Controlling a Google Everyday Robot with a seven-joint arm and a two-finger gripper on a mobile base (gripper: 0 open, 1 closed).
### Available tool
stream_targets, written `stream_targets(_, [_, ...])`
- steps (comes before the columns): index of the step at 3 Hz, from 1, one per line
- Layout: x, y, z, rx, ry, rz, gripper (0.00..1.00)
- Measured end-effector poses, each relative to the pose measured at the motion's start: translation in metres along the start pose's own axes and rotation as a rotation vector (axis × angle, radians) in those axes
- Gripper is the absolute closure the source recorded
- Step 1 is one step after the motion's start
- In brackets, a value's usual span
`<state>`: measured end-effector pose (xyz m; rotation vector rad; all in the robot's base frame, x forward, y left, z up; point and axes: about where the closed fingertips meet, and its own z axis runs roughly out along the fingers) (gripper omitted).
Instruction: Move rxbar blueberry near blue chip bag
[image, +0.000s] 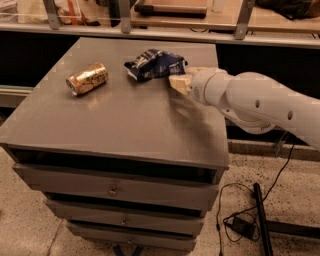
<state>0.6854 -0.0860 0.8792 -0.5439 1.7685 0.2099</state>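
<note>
Leave the gold can at the left of the cabinet top alone; well apart from the work. Toward the back, mid-top: the crumpled chip bag, the target. Just right of it, touching or nearly so, the gripper, low over the surface on its white arm (wide, narrow or holding something: cannot tell). No blueberry bar to be picked out on its own; possibly under the gripper or lost against the bag's right edge. If held, set down flat just beside the bag without shoving the foil, then lift straight up before drawing back right.
</note>
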Motion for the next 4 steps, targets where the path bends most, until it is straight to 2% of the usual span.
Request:
stream_targets(1, [-0.0024, 0.0016, -0.0005, -0.001, -0.003, -0.002, 0.82])
stream_targets(4, [-0.0092, 0.0059, -0.0012, -0.005, -0.010, -0.010, 0.13])
